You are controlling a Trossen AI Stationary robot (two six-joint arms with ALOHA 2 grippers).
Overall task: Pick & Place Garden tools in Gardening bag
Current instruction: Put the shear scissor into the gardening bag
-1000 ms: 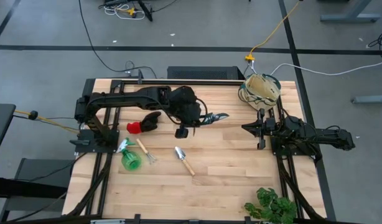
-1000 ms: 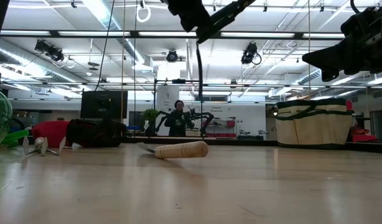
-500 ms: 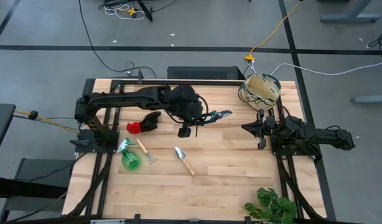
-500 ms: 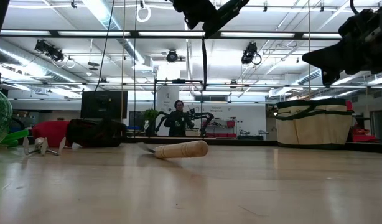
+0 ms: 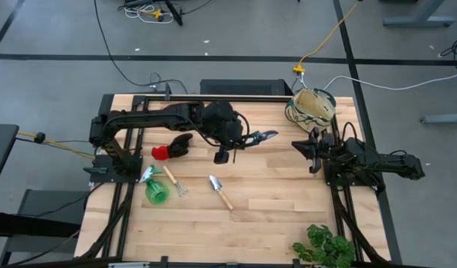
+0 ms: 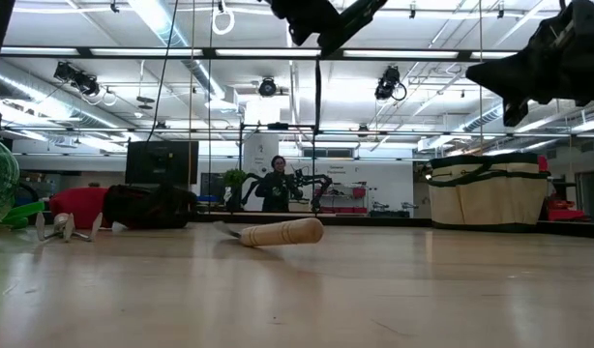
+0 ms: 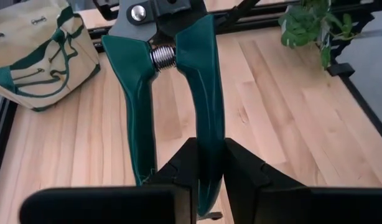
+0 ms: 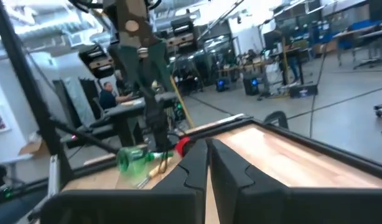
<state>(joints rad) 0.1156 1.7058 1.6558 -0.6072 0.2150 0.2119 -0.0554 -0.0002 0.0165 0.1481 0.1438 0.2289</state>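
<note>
While aloft: pruning shears (image 7: 172,93) (one handle) between left fingers (image 7: 244,171).

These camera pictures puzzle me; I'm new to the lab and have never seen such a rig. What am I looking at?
Two dark robot arms work at a wooden table. One camera looks straight down, one sits at table height, and one rides on each wrist. The left gripper has its fingers shut on one handle of the green-handled pruning shears, held above the table. The right gripper waits near the gardening bag, fingers shut on nothing. On the table lie a red-and-black glove, a green spray bottle, a mini rake, a trowel and a leafy plant.
</note>
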